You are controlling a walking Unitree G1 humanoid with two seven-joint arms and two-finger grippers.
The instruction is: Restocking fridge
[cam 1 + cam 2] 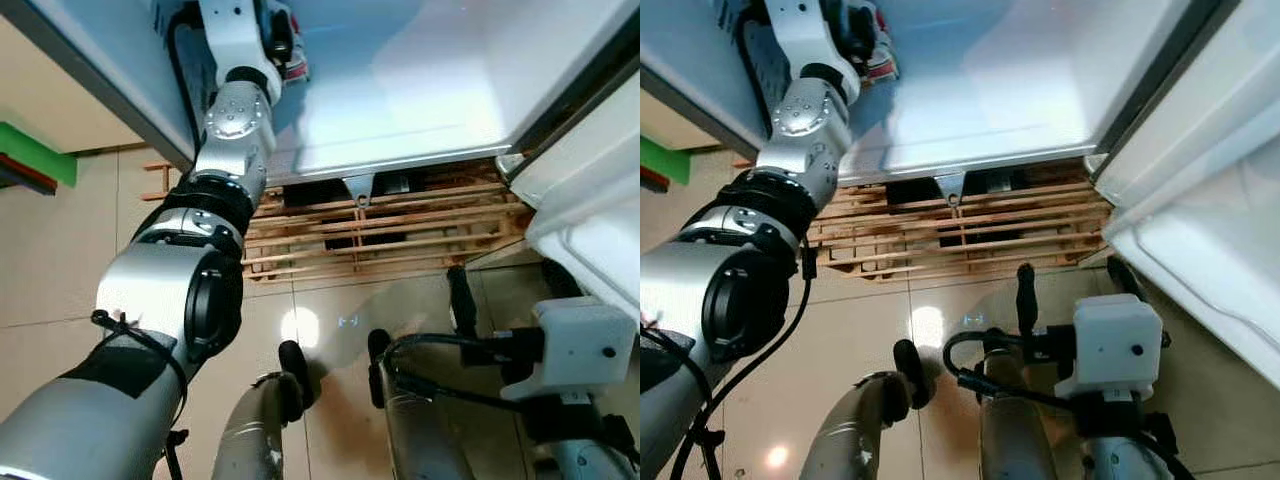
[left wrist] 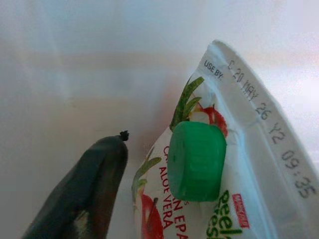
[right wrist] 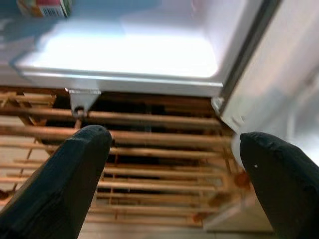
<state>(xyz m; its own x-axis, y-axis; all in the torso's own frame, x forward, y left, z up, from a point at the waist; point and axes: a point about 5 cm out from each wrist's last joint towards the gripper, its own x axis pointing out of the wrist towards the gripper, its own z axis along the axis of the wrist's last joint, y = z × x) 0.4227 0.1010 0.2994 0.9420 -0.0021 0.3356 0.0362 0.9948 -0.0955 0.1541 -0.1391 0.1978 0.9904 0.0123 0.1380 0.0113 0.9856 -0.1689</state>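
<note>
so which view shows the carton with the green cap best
The left wrist view: the carton, its green cap and its use-by print show close up beside a finger of the left claw. The eye views catch a small red-and-white part behind the left arm. The right wrist view catches one corner.
</note>
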